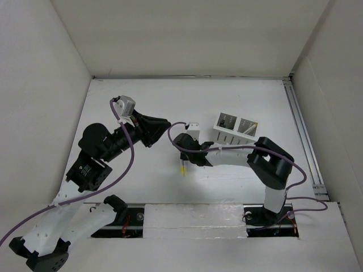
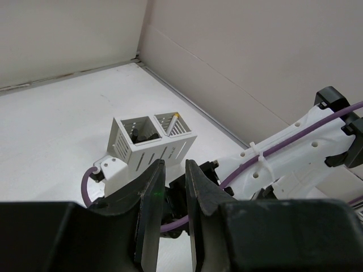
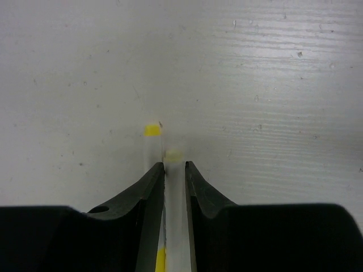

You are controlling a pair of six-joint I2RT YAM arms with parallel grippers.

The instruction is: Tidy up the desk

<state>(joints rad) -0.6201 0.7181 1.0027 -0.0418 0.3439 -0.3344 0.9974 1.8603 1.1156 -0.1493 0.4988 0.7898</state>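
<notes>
Directly beneath right end effector (image 3: 174,165), reaching for pen (image 3: 174,221): desk (image 3: 272,85).

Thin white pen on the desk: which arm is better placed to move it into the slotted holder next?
Right. The right tool is at the thin white pen, and the slotted holder stands just beside that arm. The left tool is empty and away from the pen.
</notes>
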